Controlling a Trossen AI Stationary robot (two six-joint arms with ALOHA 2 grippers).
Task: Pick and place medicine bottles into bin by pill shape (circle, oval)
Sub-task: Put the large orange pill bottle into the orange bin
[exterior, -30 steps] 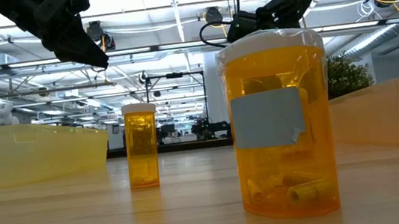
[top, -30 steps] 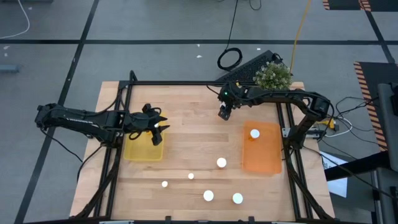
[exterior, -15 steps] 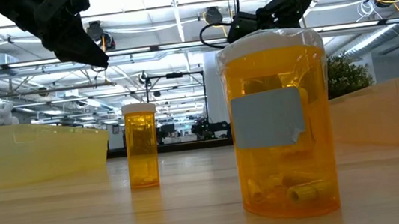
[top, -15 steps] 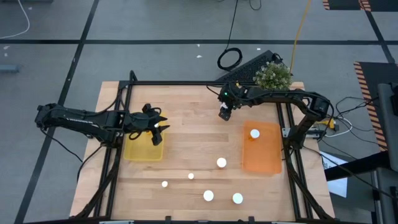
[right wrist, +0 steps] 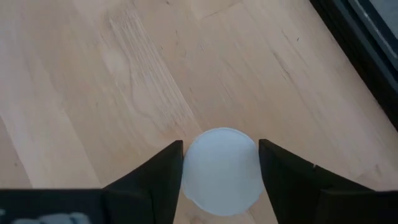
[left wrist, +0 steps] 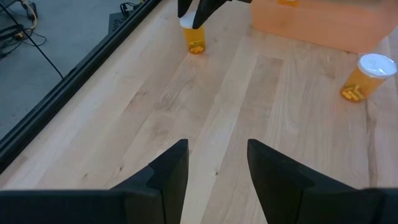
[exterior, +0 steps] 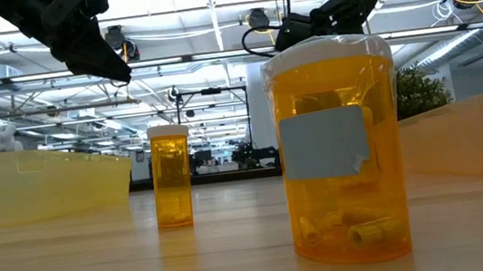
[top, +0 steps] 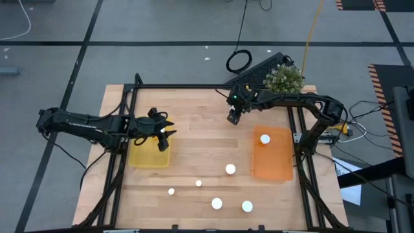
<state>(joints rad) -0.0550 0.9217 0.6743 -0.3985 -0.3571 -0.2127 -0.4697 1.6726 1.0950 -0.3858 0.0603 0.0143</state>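
Overhead, five white-capped amber medicine bottles stood loose across the lower middle of the frame, and one sat inside the orange bin at right. At table level the nearest bottle showed a blank grey label and oval pills at its base. The right gripper, at upper centre, had its fingers closed around the white cap of another bottle; that bottle's body was hidden beneath the cap. The left gripper hung over the yellow bin at left, spread and empty.
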